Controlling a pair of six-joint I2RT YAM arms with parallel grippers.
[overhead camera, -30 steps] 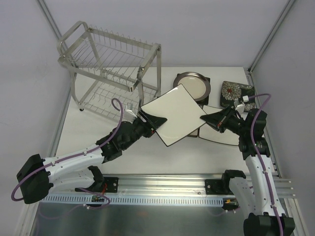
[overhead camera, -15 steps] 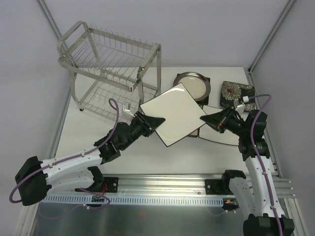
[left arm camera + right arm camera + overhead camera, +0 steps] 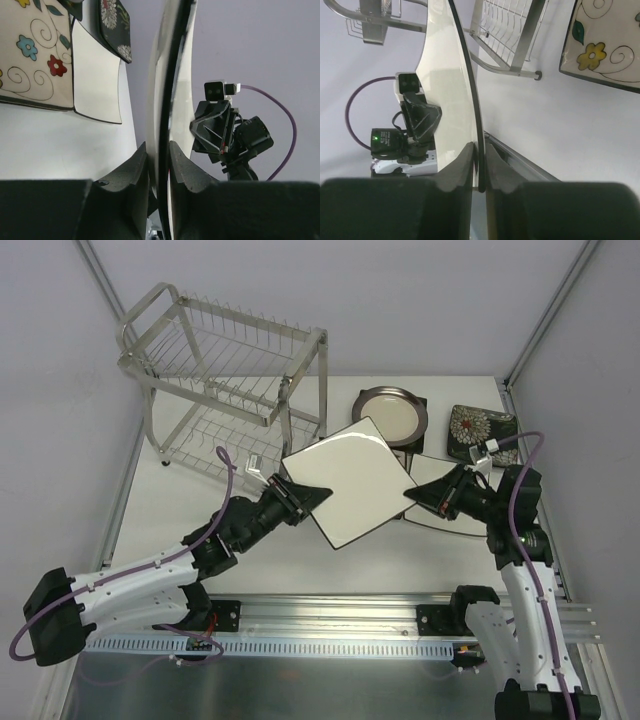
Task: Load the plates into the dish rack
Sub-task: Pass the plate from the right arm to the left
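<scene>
Above the tabletop point(image 3: 170, 500), near the silver wire dish rack point(image 3: 225, 370), left pincer point(image 3: 300, 498) clamps the middle of a side and right pincer point(image 3: 415, 495) a corner of the white square black-rimmed plate point(image 3: 348, 483). The right should probably release first, so the left can carry it edgewise into a slot.

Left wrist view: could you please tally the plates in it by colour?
White black-rimmed plates: 2, one gripped, one lying
Cream flowered plate: 1
Dark plate with white blooms: 1
Total: 4; a dark sliver at the top edge is too cropped to tell.
</scene>
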